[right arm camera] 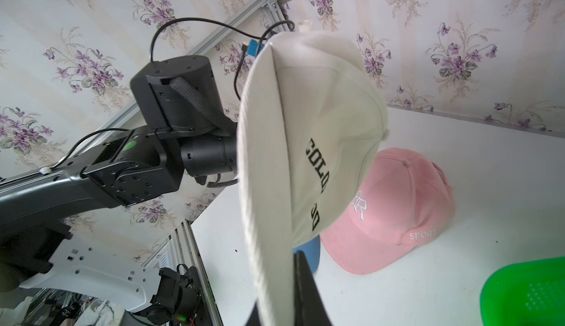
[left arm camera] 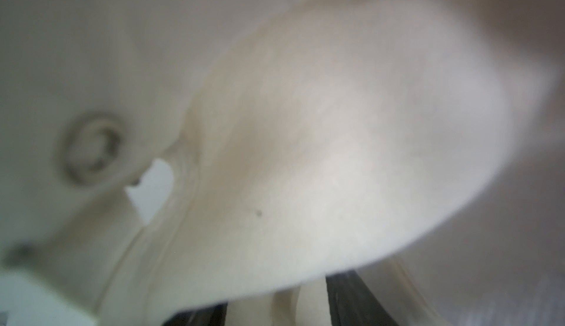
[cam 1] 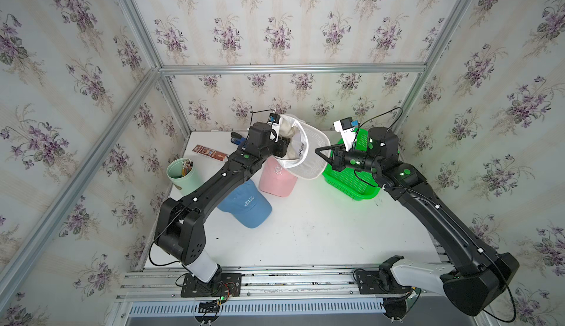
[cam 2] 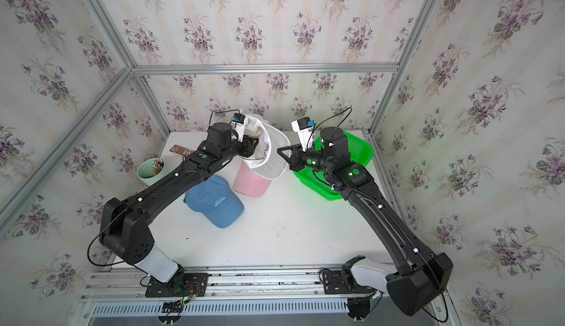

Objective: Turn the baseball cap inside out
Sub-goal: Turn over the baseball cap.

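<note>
A cream baseball cap (cam 1: 308, 147) with black lettering hangs in the air above the table in both top views (cam 2: 272, 153). My right gripper (cam 1: 318, 150) is shut on the edge of its brim; in the right wrist view the brim (right arm camera: 266, 187) runs down between the two dark fingers of that gripper (right arm camera: 278, 278). The crown (right arm camera: 333, 116) bulges away from the brim, lettered side outward. My left gripper (cam 1: 284, 148) reaches into the crown from the opposite side. The left wrist view shows only blurred cream fabric (left arm camera: 336, 125), with that gripper's (left arm camera: 275, 312) fingers apart and folds of cloth between them.
A pink cap (cam 1: 276, 177) and a blue cap (cam 1: 247, 205) lie on the white table below the held one. A green basket (cam 1: 348, 180) sits under my right wrist. A mint cup of pencils (cam 1: 180, 171) and a brown packet (cam 1: 209, 152) are at the back left.
</note>
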